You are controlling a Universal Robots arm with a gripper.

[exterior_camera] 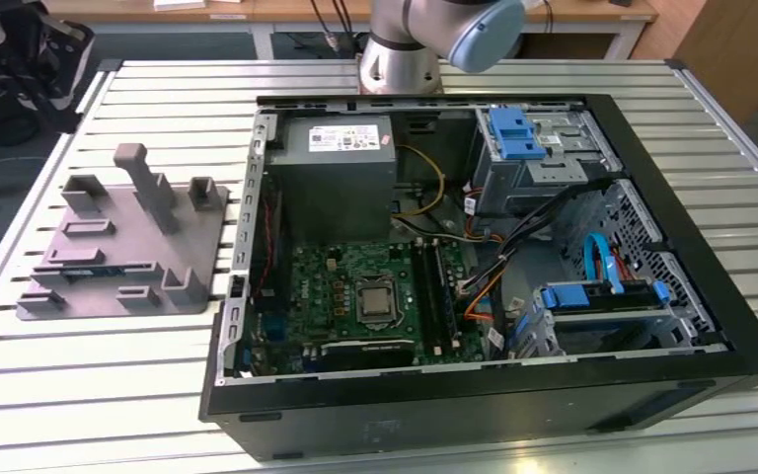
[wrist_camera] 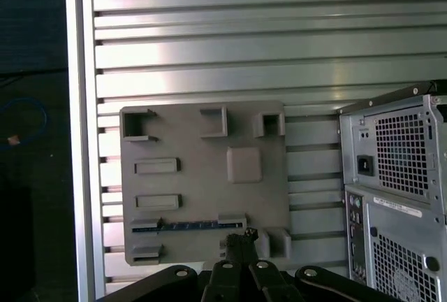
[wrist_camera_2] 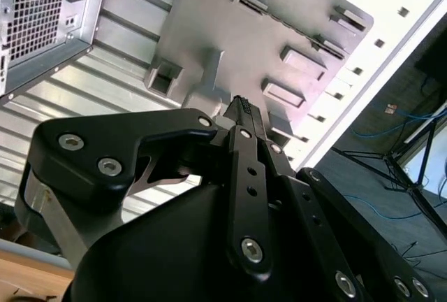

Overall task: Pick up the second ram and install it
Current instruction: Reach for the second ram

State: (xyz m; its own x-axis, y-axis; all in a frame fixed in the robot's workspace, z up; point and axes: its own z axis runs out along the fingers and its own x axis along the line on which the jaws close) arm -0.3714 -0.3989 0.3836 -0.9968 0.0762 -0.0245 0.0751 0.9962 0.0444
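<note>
The second ram [wrist_camera: 187, 226], a thin dark blue stick, stands on its long edge in a slot of the grey holder [wrist_camera: 202, 190], which sits on the slatted metal tabletop [wrist_camera: 244, 50] outside the PC case [wrist_camera: 394, 176]. In the first wrist view the black fingers [wrist_camera: 236, 247] are pressed together w/ nothing between them. They hang above the holder and do not touch the stick. Their tips show at one end of the stick, by a raised block near the holder's edge (the rest of the stick runs away from them along its slot).

The second wrist view has the fingers [wrist_camera_2: 244, 117] pointing down at the holder [wrist_camera_2: 209, 29], w/ a clear gap between them and the plate.

In the exterior view the second ram [exterior_camera: 100, 269] rests among the holder's [exterior_camera: 129, 247] low blocks, in front of its tall posts. The holder is just beside the case [exterior_camera: 485, 400], on the exterior view's left. The case lies on its side w/ the panel off, showing the green motherboard [exterior_camera: 340, 286] and the grey PSU box [exterior_camera: 333, 163]. The arm [exterior_camera: 413, 44] stands at the far edge of the tabletop [exterior_camera: 90, 395], behind the case.
</note>
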